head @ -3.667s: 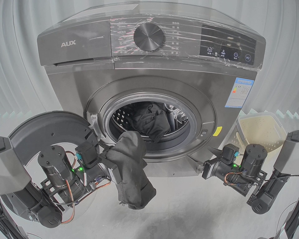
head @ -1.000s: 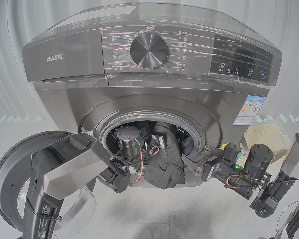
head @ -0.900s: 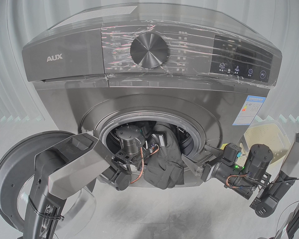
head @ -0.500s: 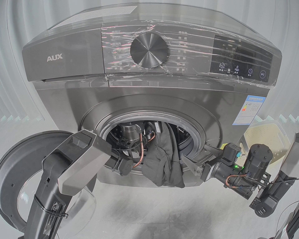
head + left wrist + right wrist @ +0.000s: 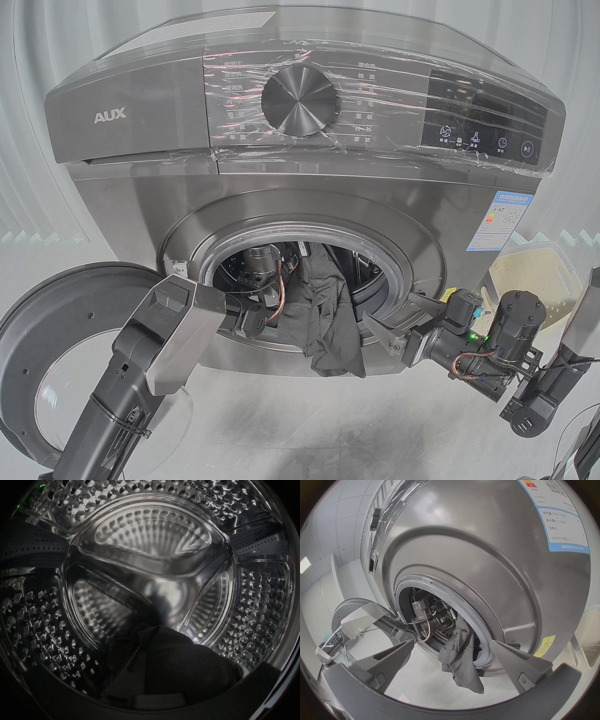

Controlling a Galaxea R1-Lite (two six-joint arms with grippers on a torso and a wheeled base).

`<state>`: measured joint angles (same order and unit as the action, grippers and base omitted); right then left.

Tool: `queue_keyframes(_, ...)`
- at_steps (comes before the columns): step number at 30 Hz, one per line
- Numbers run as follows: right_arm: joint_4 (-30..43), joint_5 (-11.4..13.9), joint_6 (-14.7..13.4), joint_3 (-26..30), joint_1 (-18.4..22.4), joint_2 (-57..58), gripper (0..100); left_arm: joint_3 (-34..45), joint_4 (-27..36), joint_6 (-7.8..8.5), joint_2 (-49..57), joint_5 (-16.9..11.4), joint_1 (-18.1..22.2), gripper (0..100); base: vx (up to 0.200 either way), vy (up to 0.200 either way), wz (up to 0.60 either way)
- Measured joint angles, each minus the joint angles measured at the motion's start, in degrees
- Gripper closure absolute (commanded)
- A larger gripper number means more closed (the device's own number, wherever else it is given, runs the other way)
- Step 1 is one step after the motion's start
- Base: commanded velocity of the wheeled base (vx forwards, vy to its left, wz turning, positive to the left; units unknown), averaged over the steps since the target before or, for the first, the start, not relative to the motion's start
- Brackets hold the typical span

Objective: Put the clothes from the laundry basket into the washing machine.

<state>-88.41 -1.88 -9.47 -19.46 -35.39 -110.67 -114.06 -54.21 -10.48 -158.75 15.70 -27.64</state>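
Observation:
A dark grey garment (image 5: 325,312) hangs out of the washing machine's round opening (image 5: 400,262), its upper part inside the drum and its lower end draped over the front rim. My left arm (image 5: 262,269) reaches deep into the drum beside it, with the gripper end hidden from view. In the left wrist view, dark cloth (image 5: 175,664) lies low in the perforated steel drum (image 5: 259,605). My right gripper (image 5: 390,307) stands open outside the machine, at the lower right of the opening, apart from the garment (image 5: 459,658). Its jaws are spread wide and hold nothing.
The machine's door (image 5: 69,325) is swung fully open to the left, beside my left arm. A cream laundry basket (image 5: 544,275) stands on the floor right of the machine, behind my right arm. Bare grey floor (image 5: 300,425) lies in front.
Since 3.7 s ago the head view has moved closer. In the last second my left arm pushed deeper into the drum, and the garment still hung about as far over the rim. The right arm stayed still.

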Motion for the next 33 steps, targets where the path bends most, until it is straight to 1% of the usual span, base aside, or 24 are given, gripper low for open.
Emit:
queue_keyframes(1, 0.0, 0.0, 0.0, 0.0, 0.0, 0.0, 0, -0.2, 0.0, -0.02, -0.3, 0.0, 0.1, 100, 0.000, 0.000, 0.00)
queue_keyframes(2, 0.0, 0.0, 0.0, 0.0, 0.0, 0.0, 0, -0.3, 0.0, 0.00, -0.5, 0.0, 0.2, 0, 0.000, 0.000, 0.00)
queue_keyframes(10, -0.1, 0.0, 0.0, 0.0, 0.0, -0.2, 0, 0.1, 0.0, -0.27, -1.0, 0.0, -0.7, 0, 0.000, 0.000, 0.00)
queue_keyframes(15, -0.1, 0.0, 0.0, 0.0, 0.0, -0.2, 0, 4.6, 0.6, -0.29, 0.3, -0.2, -1.9, 0, 0.000, 0.000, 0.00)
queue_keyframes(18, -0.1, 0.0, 0.0, -0.1, 0.0, -0.2, 0, 8.9, 1.0, -0.27, 1.7, -0.9, -2.8, 0, 0.000, 0.000, 0.00)
queue_keyframes(21, -0.1, 0.0, 0.0, -0.1, 0.0, -0.2, 0, 14.3, 1.5, -0.24, 3.7, -2.8, -3.7, 0, 0.000, 0.000, 0.00)
queue_keyframes(24, -0.1, 0.0, 0.0, -0.1, 0.1, -0.2, 0, 20.2, 2.1, -0.24, 6.2, -5.4, -4.9, 0, 0.000, 0.000, 0.00)
queue_keyframes(27, -0.1, 0.0, 0.0, -0.1, 0.1, -0.2, 0, 25.2, 2.6, -0.11, 8.6, -7.3, -5.7, 0, 0.000, 0.000, 0.00)
queue_keyframes(33, -0.1, 0.0, -0.1, -0.1, 0.0, -0.2, 0, 31.1, 3.0, 0.22, 11.5, -10.0, -6.9, 0, 0.000, 0.000, 0.00)
